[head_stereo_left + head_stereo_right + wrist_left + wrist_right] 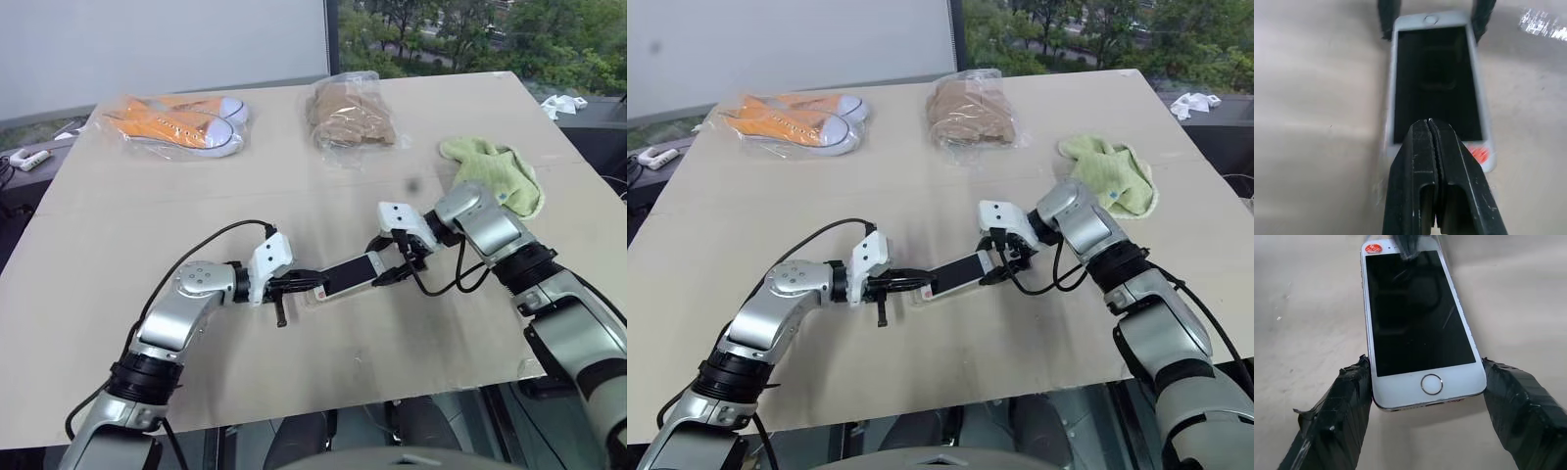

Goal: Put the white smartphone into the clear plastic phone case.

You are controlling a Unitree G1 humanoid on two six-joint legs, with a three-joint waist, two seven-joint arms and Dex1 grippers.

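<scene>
The white smartphone (351,274) lies screen up, slightly raised off the table, between my two grippers. My right gripper (1424,363) is shut on its home-button end, one taped finger (1337,401) against each long side. My left gripper (1432,122) is shut, and its tips rest on the phone's opposite end by a red sticker (1480,154). A faint glossy rim that looks like the clear plastic phone case (310,296) shows around that sticker end; I cannot tell how far the phone sits inside it.
At the table's back are orange sneakers in a clear bag (181,122), a brown item in a crinkly bag (350,113) and a green cloth (495,171). The table's front edge (392,397) runs close below my arms.
</scene>
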